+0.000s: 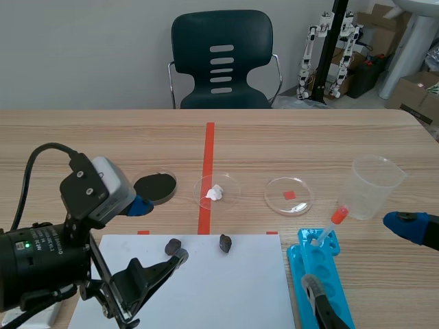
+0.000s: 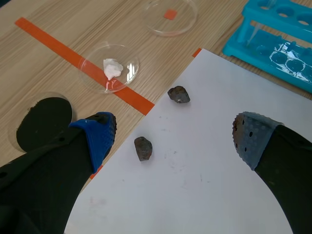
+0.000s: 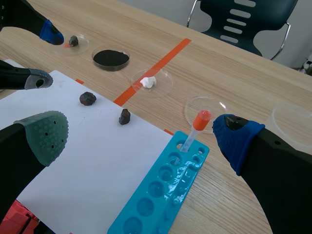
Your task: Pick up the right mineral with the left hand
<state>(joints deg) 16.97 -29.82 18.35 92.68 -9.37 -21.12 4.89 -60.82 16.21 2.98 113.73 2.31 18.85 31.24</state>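
Stone on the right [image 2: 179,94], the one to lift, lying on the paper [image 2: 204,185] near its far edge, apart from the other stone [image 2: 143,147]; left gripper [image 2: 175,135] spread wide and empty over the paper, short of the target; right gripper [image 3: 141,136] likewise splayed and empty by the paper's right edge. Best to shift forward, straddle the target alone, descend, then close squarely. Beyond the paper's far edge: dish [image 1: 174,179] of black powder; dish [image 1: 230,186] with a white lump; dish [image 1: 302,199] over a red mark; clear cup [image 1: 374,185], seemingly empty; right of the paper, blue rack [image 1: 337,288] holding an orange-capped tube [image 1: 331,226].

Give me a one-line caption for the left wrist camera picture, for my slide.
Open left gripper over white paper, nearer mineral beside its blue pad, farther mineral ahead near the tape.
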